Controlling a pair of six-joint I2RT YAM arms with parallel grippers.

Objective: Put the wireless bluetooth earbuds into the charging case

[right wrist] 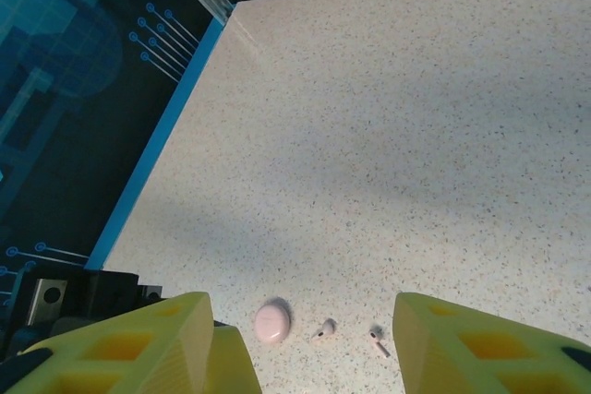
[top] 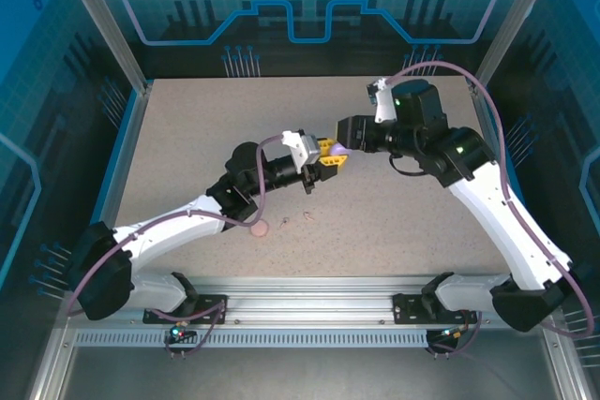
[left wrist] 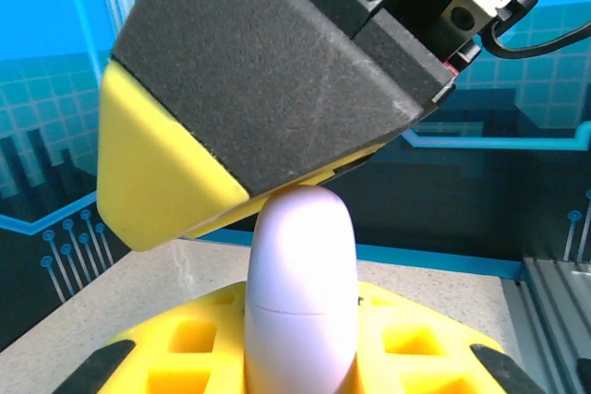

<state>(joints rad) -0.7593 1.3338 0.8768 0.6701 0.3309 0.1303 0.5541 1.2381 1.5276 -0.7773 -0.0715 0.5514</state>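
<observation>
Left end effector (top: 328, 160) clenched on lavender case (left wrist: 300, 283); right end effector (right wrist: 300, 306) released, against its top. Step likely lid-opening; next needs gentle pry.

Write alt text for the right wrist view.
A round pink case and two pale pink earbuds lie in a row, not touching, on a speckled table, framed from above by the open yellow jaws of the right gripper.
</observation>
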